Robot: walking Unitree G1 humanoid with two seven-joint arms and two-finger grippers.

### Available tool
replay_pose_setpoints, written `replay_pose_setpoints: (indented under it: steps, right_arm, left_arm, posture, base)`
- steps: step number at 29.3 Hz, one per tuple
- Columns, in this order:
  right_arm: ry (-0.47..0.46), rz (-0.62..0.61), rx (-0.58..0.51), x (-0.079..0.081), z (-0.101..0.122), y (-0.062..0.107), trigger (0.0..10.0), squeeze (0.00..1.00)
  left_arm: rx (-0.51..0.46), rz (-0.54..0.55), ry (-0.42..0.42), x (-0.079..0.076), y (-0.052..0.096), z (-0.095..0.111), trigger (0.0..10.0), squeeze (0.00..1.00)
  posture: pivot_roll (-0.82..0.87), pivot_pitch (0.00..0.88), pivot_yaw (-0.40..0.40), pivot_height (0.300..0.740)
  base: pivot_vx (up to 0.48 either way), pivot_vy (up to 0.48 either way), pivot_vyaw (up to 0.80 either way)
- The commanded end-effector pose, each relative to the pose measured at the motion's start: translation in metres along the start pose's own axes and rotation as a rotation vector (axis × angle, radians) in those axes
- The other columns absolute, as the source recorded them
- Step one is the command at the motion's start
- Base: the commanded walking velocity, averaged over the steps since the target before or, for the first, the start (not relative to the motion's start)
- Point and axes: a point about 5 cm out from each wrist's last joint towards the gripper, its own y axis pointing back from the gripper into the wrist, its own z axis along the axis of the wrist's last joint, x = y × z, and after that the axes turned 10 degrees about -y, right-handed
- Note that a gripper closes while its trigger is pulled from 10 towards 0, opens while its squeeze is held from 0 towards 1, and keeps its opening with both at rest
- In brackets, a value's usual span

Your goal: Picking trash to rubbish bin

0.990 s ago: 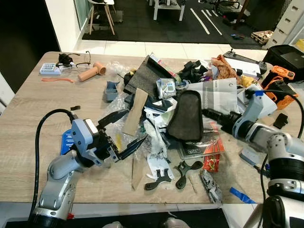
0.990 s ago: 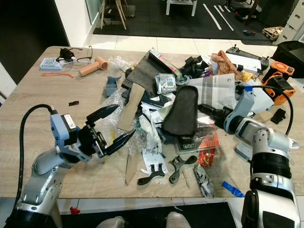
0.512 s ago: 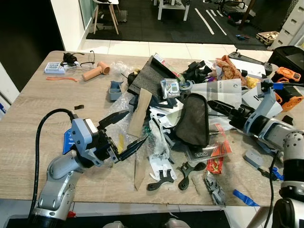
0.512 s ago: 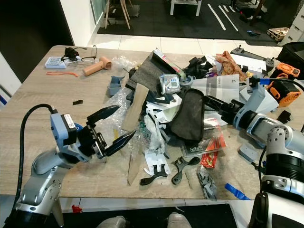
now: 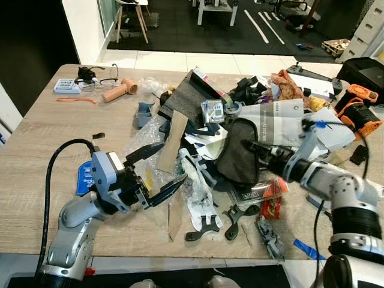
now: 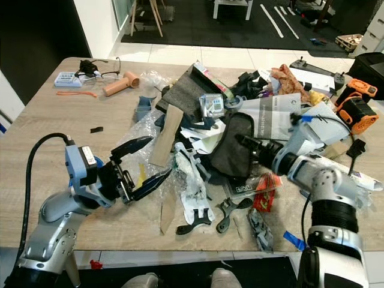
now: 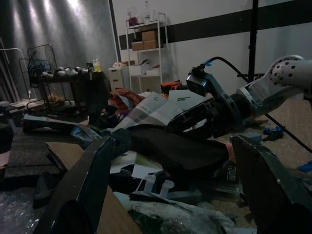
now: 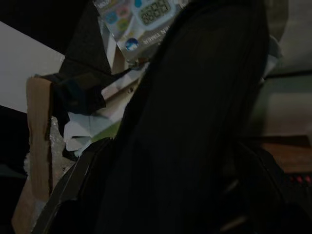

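Near the middle of the frame, amid a heap of clutter on the wooden table [image 5: 36, 138], lies a dark, matte black pouch [image 5: 237, 153] with a rounded top. The right gripper [image 5: 255, 146] presses its fingers against the pouch's right edge; whether they clasp it I cannot tell. At lower left, the left gripper [image 5: 157, 169] hovers over crinkled clear plastic wrap [image 5: 144, 135], fingers spread wide, holding nothing.

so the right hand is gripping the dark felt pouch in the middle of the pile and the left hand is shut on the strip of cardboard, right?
Not quite. The left hand is open and holds nothing: in the left eye view its fingers are spread above the clear plastic wrap, with the strip of cardboard lying just beyond them. The rest stands: the right hand is on the dark felt pouch in the middle of the pile.
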Motion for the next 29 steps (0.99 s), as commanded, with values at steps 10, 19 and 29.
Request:
replay_pose_setpoints:
  steps: [10, 19, 29]
  right_arm:
    - [-0.012, 0.008, 0.009, -0.009, -0.009, 0.003, 0.0, 0.0]
    - [-0.016, -0.011, -0.011, -0.013, -0.006, 0.005, 0.0, 0.0]
    - [0.017, 0.307, -0.182, 0.03, 0.03, 0.022, 0.0, 0.0]
  left_arm:
    - [0.012, -0.031, -0.005, -0.002, 0.002, 0.001, 10.0, 0.0]
    - [0.01, -0.034, -0.005, -0.002, 0.001, 0.002, 10.0, 0.0]
    - [-0.03, 0.029, 0.002, 0.004, 0.001, 0.005, 10.0, 0.0]
  posture:
    - [-0.05, 0.0, -0.041, 0.74]
    - [-0.05, 0.0, -0.041, 0.74]
    - [-0.05, 0.0, -0.037, 0.74]
  base:
    - [0.0, 0.0, 0.0]
    - [0.0, 0.0, 0.0]
    - [0.0, 0.0, 0.0]
